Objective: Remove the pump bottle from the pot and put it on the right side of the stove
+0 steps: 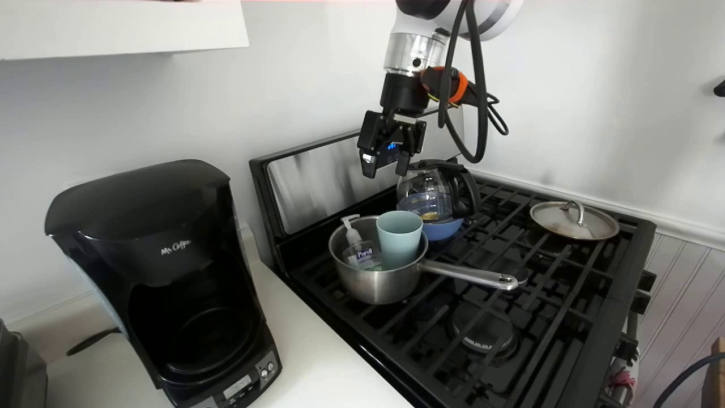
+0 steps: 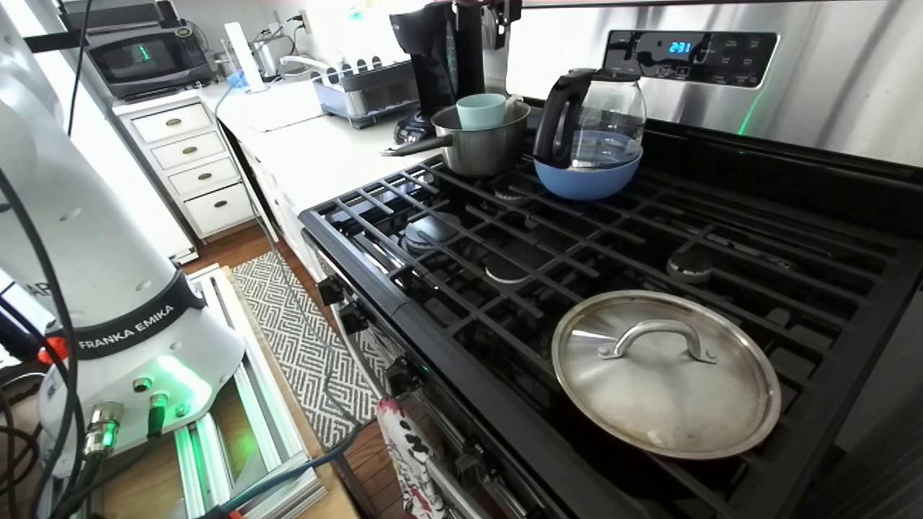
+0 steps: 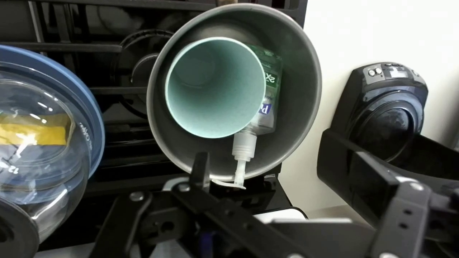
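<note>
The pump bottle [image 1: 362,258] leans inside the steel pot [image 1: 374,288], its whitish pump top reaching the rim. In the wrist view the bottle [image 3: 270,118] lies partly under the light blue cup [image 3: 215,122], inside the pot [image 3: 303,89]. In an exterior view the pot [image 2: 479,153] hides nearly all of the bottle. The pot stands on the black stove [image 1: 544,317], at the coffee maker's end. My gripper [image 1: 385,167] is open and empty, above the pot and apart from it. In the wrist view its fingers [image 3: 263,161] appear either side of the pump top.
A glass kettle [image 2: 613,108] sits in a blue bowl [image 2: 588,182] beside the pot. A loose lid [image 2: 663,389] is at the stove's far end from the pot. A black coffee maker [image 1: 141,226] stands on the counter. The pot's handle [image 1: 470,273] sticks out over the grates.
</note>
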### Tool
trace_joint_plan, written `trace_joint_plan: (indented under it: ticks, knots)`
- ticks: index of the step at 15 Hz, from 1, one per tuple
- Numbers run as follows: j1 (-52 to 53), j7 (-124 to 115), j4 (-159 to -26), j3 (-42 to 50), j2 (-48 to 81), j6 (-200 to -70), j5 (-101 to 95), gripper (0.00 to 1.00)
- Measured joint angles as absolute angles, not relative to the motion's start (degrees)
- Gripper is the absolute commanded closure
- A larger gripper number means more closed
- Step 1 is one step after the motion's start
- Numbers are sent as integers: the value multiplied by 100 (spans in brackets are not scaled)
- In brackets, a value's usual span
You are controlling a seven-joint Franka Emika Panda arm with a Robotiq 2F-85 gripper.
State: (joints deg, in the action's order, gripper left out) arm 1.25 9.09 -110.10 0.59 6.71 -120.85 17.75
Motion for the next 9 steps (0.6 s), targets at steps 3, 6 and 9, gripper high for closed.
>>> trace_joint_plan:
  ticks: [3, 6, 9]
  knots:
    - [211, 818, -11001, -123, 889, -12417, 1749, 0]
    - [337, 431, -10892, -243, 1229, -12727, 1554, 0]
    - [391, -120, -10617, -253, 1629, -12825, 1337, 1]
